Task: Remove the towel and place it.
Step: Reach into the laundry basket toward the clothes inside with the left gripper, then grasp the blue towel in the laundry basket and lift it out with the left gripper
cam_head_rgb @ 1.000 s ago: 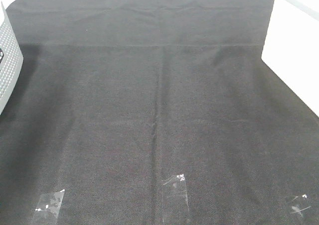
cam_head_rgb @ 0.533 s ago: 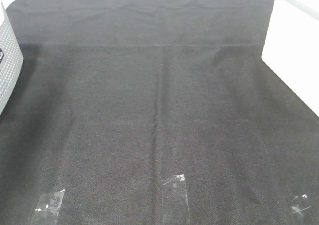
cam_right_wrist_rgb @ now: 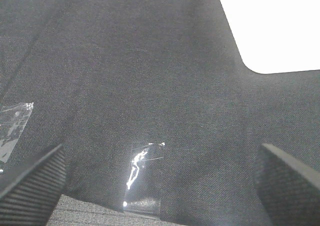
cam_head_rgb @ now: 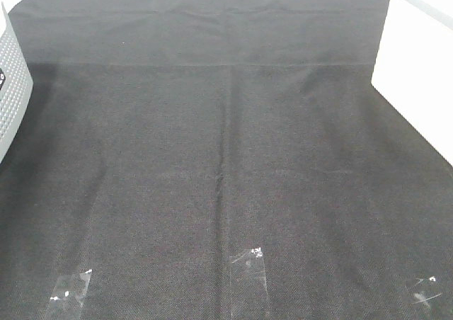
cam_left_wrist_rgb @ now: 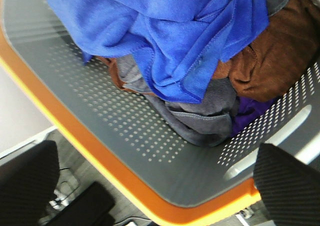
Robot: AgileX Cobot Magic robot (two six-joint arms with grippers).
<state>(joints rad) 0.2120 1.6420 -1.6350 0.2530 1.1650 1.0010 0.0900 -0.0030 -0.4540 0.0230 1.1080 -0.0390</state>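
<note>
The royal-blue towel (cam_left_wrist_rgb: 170, 31) lies crumpled on top of a pile of cloths inside a grey perforated basket (cam_left_wrist_rgb: 125, 131) with an orange rim; it shows only in the left wrist view. My left gripper (cam_left_wrist_rgb: 155, 186) is open and empty above the basket's rim, apart from the towel. My right gripper (cam_right_wrist_rgb: 160, 181) is open and empty over the black table cloth (cam_right_wrist_rgb: 140, 76). Neither gripper nor the towel shows in the exterior high view.
Brown (cam_left_wrist_rgb: 270, 61), grey (cam_left_wrist_rgb: 200, 111) and purple cloths lie under the towel. In the exterior high view the black cloth (cam_head_rgb: 226, 157) covers the table, the basket's corner (cam_head_rgb: 13, 86) stands at the left edge, and clear tape strips (cam_head_rgb: 248, 263) sit near the front.
</note>
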